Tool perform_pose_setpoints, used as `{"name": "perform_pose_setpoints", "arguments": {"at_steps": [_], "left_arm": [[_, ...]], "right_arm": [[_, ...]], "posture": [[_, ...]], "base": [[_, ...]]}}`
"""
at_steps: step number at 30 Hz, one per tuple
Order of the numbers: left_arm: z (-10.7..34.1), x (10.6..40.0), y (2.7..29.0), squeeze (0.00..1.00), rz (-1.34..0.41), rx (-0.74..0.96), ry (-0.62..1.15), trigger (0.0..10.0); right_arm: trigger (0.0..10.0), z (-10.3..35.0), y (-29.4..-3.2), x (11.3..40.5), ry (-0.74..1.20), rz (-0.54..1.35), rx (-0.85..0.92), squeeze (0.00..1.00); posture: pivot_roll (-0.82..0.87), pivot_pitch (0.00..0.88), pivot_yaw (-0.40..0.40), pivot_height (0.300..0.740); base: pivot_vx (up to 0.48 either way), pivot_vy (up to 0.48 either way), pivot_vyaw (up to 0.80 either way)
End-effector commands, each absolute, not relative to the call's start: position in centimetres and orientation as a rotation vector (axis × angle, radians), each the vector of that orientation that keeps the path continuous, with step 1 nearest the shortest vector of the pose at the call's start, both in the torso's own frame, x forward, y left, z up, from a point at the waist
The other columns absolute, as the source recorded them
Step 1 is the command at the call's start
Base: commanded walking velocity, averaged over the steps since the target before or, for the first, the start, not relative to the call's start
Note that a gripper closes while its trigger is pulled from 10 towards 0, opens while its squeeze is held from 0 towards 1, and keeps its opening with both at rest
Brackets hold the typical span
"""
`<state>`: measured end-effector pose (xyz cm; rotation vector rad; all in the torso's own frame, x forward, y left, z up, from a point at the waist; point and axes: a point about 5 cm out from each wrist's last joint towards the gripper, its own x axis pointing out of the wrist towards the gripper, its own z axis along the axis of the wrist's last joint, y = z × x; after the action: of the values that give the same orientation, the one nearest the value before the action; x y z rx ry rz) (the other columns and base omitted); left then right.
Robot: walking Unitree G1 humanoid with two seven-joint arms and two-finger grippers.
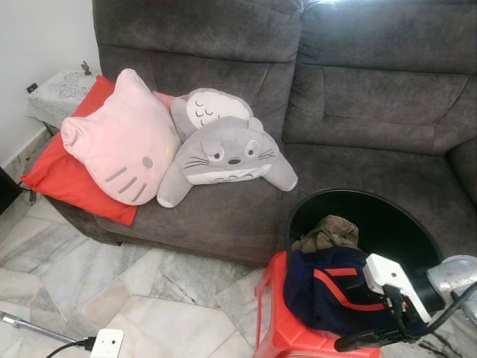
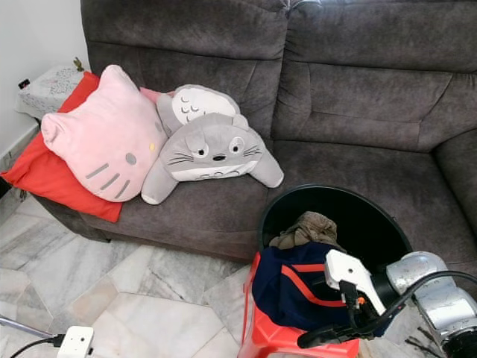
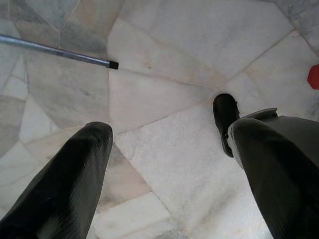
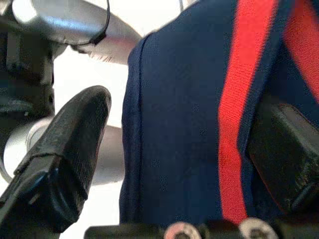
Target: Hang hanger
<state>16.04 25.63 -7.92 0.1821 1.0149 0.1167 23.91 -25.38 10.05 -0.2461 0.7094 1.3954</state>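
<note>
The right claw point(image 4: 169, 149) sits at about five o'clock in the head views, its fingers spread around a fold of navy garment with red stripes point(image 2: 294, 291) — touching the cloth, though a firm grip is hard to judge. That garment drapes over a red plastic stool point(image 2: 276, 337), beside a black bin point(image 2: 373, 212) holding brown cloth. The left claw point(image 3: 169, 164) hangs open above the marble floor point(image 3: 169, 45). No hanger is discernible.

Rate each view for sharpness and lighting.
Head views: sharp, evenly lit, slight glare along the sofa top. Left wrist view: floor crisp, fingers soft. Right wrist view: navy garment too close and blurred, background overexposed.
</note>
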Motion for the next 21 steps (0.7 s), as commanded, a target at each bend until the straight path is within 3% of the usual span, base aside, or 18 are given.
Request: {"name": "perform_pose_setpoints", "arguments": {"at_steps": [1, 9, 10, 12, 13, 21], "left_arm": [[-8.0, 15.5, 26.1, 0.0, 0.12, 0.199, 1.031, 10.0], [-8.0, 15.5, 26.1, 0.0, 0.121, 0.201, 1.027, 10.0], [-8.0, 15.5, 26.1, 0.0, 0.119, 0.202, 1.027, 10.0], [-8.0, 15.5, 26.1, 0.0, 0.119, 0.202, 1.027, 10.0], [-8.0, 15.5, 26.0, 0.0, 0.117, 0.202, 1.027, 10.0], [-8.0, 15.5, 26.0, 0.0, 0.117, 0.199, 1.027, 10.0]], "right_arm": [[10.0, 10.8, -25.6, 24.5, 0.669, 1.368, -0.234, 0.0], [10.0, 10.8, -26.0, 25.4, 0.63, 1.279, -0.188, 0.0], [4.9, 10.7, -26.0, 25.3, 0.635, 1.282, -0.177, 0.0], [4.9, 10.6, -26.0, 25.2, 0.64, 1.29, -0.178, 0.0], [0.0, 10.3, -26.1, 24.9, 0.656, 1.294, -0.157, 0.0], [0.0, 9.8, -25.8, 24.4, 0.673, 1.325, -0.088, 0.0]], "posture": [[-0.19, 0.065, 0.03, 0.74], [-0.19, 0.065, 0.029, 0.74], [-0.19, 0.065, 0.029, 0.74], [-0.19, 0.065, 0.029, 0.74], [-0.19, 0.066, 0.031, 0.74], [-0.19, 0.066, 0.031, 0.74]], "base": [[0.0, 0.0, 0.0], [0.0, 0.0, 0.0], [0.0, 0.0, 0.0], [0.0, 0.0, 0.0], [0.0, 0.0, 0.0], [0.0, 0.0, 0.0]]}}
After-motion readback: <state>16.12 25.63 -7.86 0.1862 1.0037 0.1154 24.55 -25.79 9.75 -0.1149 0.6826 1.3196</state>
